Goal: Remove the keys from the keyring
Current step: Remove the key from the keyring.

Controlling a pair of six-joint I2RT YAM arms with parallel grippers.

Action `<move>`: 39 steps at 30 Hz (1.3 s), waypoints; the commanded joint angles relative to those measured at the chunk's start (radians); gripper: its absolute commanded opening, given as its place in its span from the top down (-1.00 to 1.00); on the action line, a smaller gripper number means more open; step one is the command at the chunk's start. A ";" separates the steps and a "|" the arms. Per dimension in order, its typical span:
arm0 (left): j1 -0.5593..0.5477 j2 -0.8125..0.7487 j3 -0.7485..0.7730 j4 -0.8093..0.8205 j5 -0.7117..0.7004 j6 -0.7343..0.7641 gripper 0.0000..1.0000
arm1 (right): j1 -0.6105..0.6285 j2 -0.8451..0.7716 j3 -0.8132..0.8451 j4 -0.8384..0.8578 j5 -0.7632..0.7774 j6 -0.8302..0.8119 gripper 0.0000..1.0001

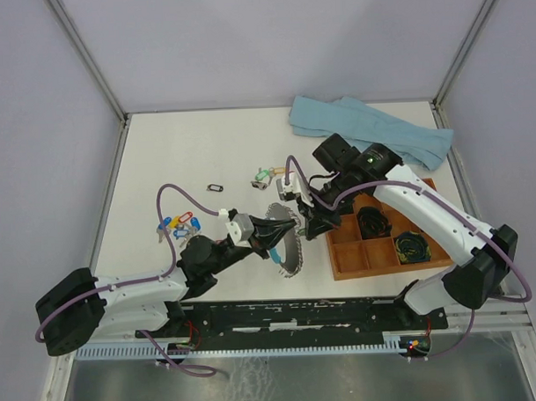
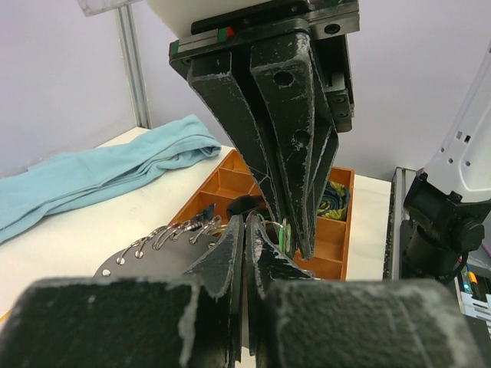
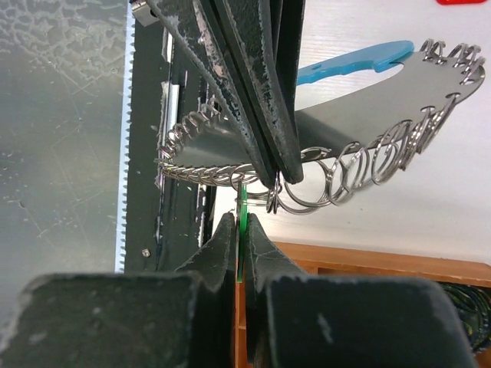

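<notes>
The keyring (image 1: 288,245) is a grey toothed plate with a light-blue arc and a row of wire rings (image 3: 360,165), held up off the table on edge. My left gripper (image 1: 274,235) is shut on the plate; its fingers (image 3: 253,84) clamp the rim from above in the right wrist view. My right gripper (image 3: 239,222) is shut on a key's green tag (image 3: 241,201) that hangs from a ring just under that clamp. In the left wrist view the left gripper (image 2: 246,224) pinches the keyring (image 2: 146,261), with the right fingers (image 2: 288,146) reaching down beside it. Loose keys (image 1: 176,226) lie on the table to the left.
An orange compartment tray (image 1: 348,259) with black coiled bundles stands right of the grippers. A blue cloth (image 1: 371,128) lies at the back right. Two more keys (image 1: 267,174) and a small black tag frame (image 1: 216,187) lie mid-table.
</notes>
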 commanded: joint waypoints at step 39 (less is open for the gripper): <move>0.003 0.044 -0.028 0.317 -0.001 -0.008 0.94 | -0.056 0.019 0.008 -0.034 -0.194 0.035 0.99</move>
